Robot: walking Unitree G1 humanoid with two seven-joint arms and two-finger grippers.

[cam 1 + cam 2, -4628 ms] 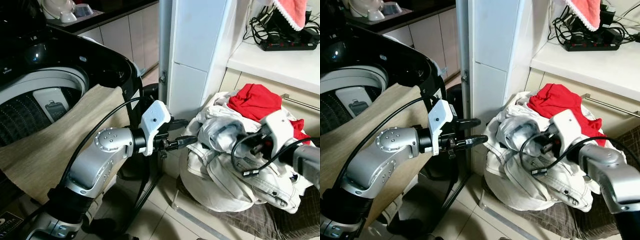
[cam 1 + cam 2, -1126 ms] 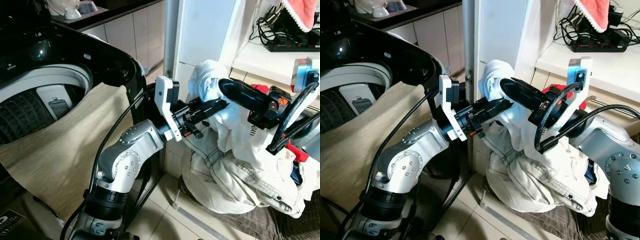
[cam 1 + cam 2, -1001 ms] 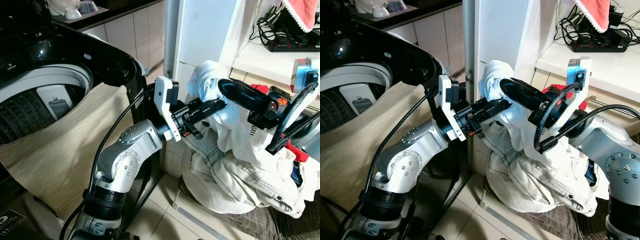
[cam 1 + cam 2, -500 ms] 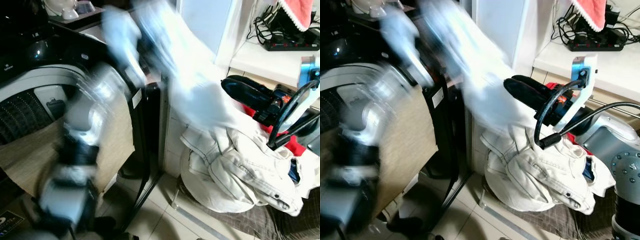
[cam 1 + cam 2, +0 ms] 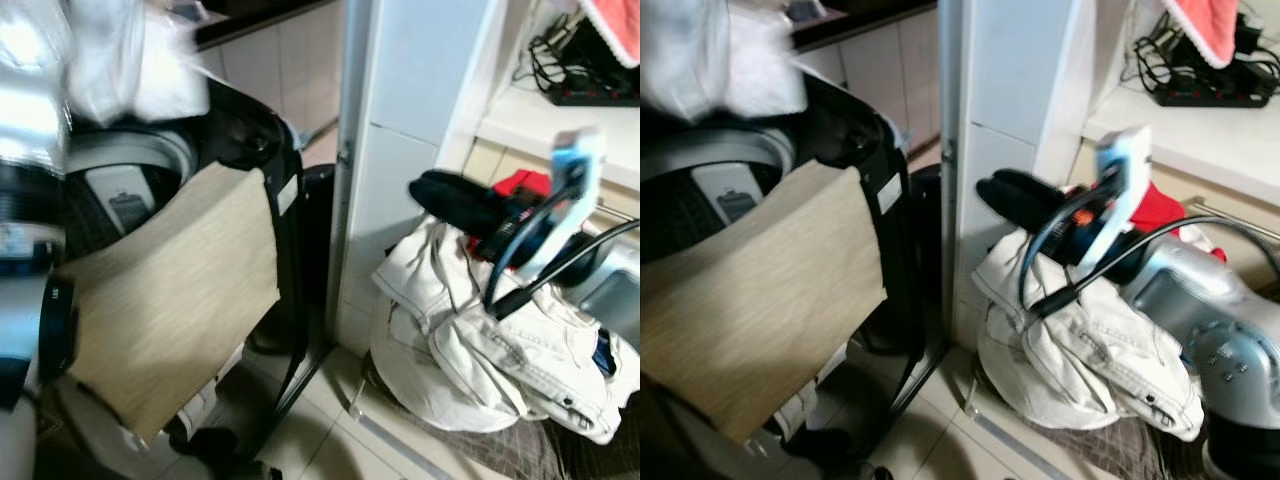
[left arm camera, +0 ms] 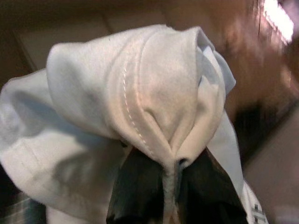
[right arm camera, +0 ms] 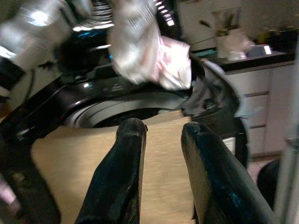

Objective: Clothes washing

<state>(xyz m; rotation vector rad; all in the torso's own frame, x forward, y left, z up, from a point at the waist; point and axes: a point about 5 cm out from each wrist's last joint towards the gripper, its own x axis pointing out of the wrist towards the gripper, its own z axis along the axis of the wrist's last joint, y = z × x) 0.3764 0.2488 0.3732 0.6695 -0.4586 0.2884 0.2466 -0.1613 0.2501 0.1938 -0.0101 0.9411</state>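
The white garment (image 6: 154, 93) pinched in the left tool (image 6: 173, 193) is soft cotton-like cloth, matt, with a raised stitched seam along one fold. That tool's fingers (image 6: 135, 186) are black, smooth and faintly glossy, as are the right tool's fingers (image 7: 126, 177). The washing machine (image 5: 240, 140) has a glossy black plastic rim that catches highlights. A stiff beige sheet at its near edge looks flat and faintly grained, matt. The heap of white clothes (image 5: 470, 360) to the right is heavy denim-like fabric with visible stitching; a red garment (image 5: 520, 185) behind it is plain matt cloth. The floor (image 5: 340, 440) is smooth pale tile with a slight sheen. The right arm's shell (image 5: 1210, 330) is brushed silver metal.
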